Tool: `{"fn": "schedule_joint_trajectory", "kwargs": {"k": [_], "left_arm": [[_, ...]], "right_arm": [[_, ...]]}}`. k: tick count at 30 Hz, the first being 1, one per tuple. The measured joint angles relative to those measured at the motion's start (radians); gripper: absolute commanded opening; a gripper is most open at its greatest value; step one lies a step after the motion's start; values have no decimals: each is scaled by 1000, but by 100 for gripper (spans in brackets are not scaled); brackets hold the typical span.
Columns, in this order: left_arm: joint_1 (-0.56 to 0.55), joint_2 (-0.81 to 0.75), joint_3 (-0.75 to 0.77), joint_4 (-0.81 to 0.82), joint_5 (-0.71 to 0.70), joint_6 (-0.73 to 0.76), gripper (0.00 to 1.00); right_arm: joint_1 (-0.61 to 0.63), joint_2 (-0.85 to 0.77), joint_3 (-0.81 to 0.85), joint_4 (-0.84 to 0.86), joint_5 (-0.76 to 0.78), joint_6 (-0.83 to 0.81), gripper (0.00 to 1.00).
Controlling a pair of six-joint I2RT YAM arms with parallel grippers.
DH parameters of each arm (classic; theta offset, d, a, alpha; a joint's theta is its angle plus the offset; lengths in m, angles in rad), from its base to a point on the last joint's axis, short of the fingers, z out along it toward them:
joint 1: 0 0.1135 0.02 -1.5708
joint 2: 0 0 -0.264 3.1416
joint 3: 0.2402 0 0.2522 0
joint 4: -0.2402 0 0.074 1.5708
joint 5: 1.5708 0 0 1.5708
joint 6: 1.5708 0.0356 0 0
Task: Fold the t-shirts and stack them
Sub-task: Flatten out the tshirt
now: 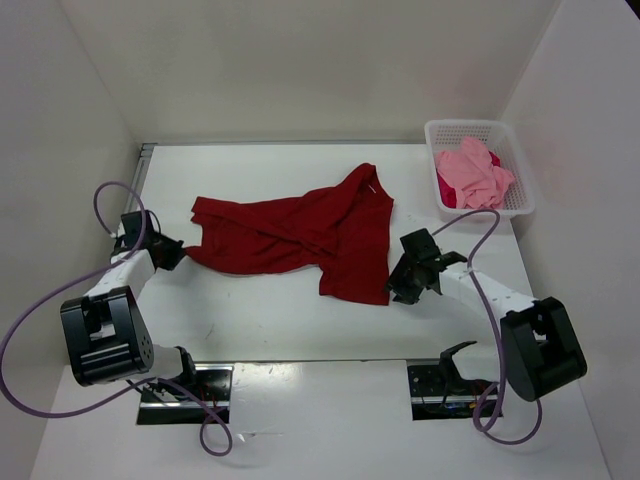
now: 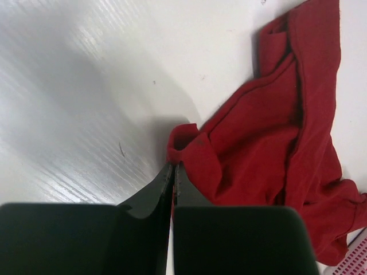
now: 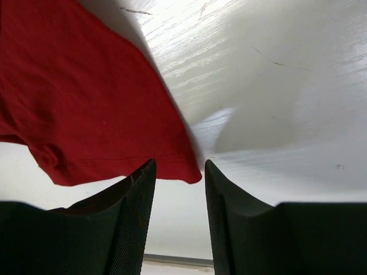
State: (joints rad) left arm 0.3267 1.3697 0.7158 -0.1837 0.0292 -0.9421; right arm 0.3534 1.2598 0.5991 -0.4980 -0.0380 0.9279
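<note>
Your left gripper (image 2: 174,167) is sitting with its 2 fingers (image 2: 152,192) pressed together, no gap showing between them. The dark red t-shirt (image 2: 269,143) is lying just past the tips and off to the right finger's side, with a small rolled fold of its edge touching the tips. You cannot tell from here whether any cloth is pinched between them.

Your right gripper (image 3: 178,172) is standing with its fingers (image 3: 135,212) parted. The corner of the same shirt's hem is lying in the gap between them, nearer the right finger, and the rest of the cloth is spreading away beyond the left finger. Beyond the right finger only bare table (image 3: 287,114) is showing.

From above, the shirt is lying crumpled across the table between your 2 grippers. Well beyond the right fingers, the light pink t-shirt (image 1: 475,172) is sitting on top of the magenta-crimson t-shirt (image 1: 445,191) inside the white mesh basket (image 1: 522,196).
</note>
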Motion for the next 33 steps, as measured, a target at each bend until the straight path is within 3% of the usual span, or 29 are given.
{"fn": "schedule_joint_trajectory", "kwargs": {"k": [22, 24, 25, 28, 33], "left_arm": [[0, -46, 1, -20, 174, 109, 0], [0, -46, 1, -21, 190, 116, 0], [0, -46, 1, -21, 197, 124, 0], [0, -45, 1, -21, 213, 129, 0], [-10, -32, 7, -27, 226, 130, 0]], "right_arm": [[52, 101, 35, -19, 48, 156, 32], [58, 121, 40, -8, 24, 180, 26], [62, 133, 43, 0, 11, 193, 15], [70, 161, 47, 32, -29, 227, 0], [87, 155, 85, 2, 7, 237, 0]]}}
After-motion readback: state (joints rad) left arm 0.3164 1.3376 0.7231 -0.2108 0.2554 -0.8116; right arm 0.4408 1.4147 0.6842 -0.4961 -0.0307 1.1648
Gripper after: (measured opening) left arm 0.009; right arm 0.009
